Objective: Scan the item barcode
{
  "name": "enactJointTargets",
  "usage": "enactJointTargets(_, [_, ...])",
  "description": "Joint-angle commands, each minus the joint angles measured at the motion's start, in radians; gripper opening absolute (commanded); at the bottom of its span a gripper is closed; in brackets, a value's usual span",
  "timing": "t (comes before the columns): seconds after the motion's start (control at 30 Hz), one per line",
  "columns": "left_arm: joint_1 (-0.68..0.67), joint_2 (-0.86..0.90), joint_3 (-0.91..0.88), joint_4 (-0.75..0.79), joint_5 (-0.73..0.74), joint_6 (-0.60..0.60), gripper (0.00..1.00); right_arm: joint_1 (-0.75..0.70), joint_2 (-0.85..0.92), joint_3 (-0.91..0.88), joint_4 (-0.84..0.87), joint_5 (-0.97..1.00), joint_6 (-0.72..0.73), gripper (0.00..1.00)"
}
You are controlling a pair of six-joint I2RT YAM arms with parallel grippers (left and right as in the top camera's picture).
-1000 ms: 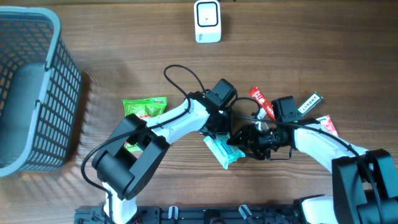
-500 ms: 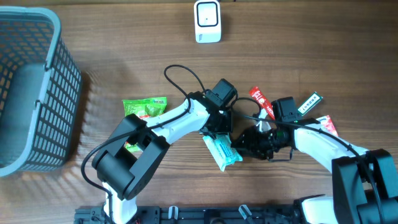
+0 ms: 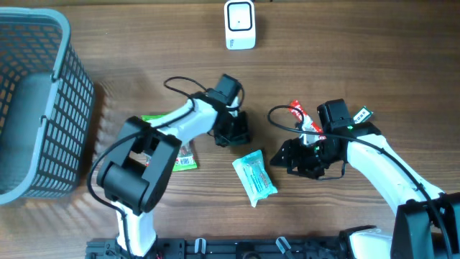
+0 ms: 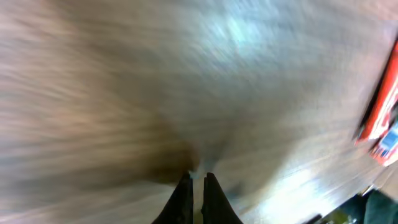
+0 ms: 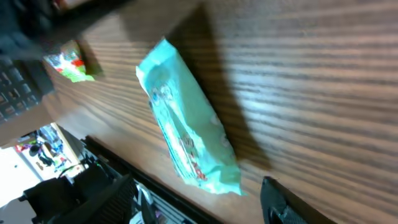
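The teal packet [image 3: 255, 178] lies flat on the wooden tabletop [image 3: 345, 43], toward the near edge, between the 2 arms and touching neither. The left fingers [image 3: 233, 131] are clenched together on nothing (the left wrist view is blurred, yet it shows the tips pressed tight over bare wood), just to the far left of the packet. The right fingers [image 3: 298, 158] stand spread apart just right of the packet, which rests free ahead of them. The white scanner [image 3: 239, 24] sits at the far edge, well apart. 1 grey basket [image 3: 72, 108] stands at the left. A green packet [image 3: 154, 122] lies partly under the left arm, and a red packet [image 3: 296, 109] lies beside the right arm.
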Motion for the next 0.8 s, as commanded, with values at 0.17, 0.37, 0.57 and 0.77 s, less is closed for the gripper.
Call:
enactJointTargets(0.17, [0.027, 0.002, 0.002, -0.029, 0.023, 0.058, 0.04, 0.030, -0.010, -0.114, 0.039, -0.082, 0.088, 0.65])
enactJointTargets(0.37, [0.036, -0.086, 0.227, -0.426, -0.013, 0.246, 0.04, 0.031, -0.010, -0.120, 0.073, -0.076, 0.094, 0.68])
enactJointTargets(0.57, [-0.100, -0.036, 0.155, -0.481, -0.051, 0.241, 0.04, 0.031, -0.010, -0.120, 0.086, -0.076, 0.133, 0.68])
enactJointTargets(0.77, [-0.220, 0.032, 0.084, -0.390, -0.070, 0.182, 0.04, 0.032, -0.010, -0.122, 0.078, -0.076, 0.133, 0.67])
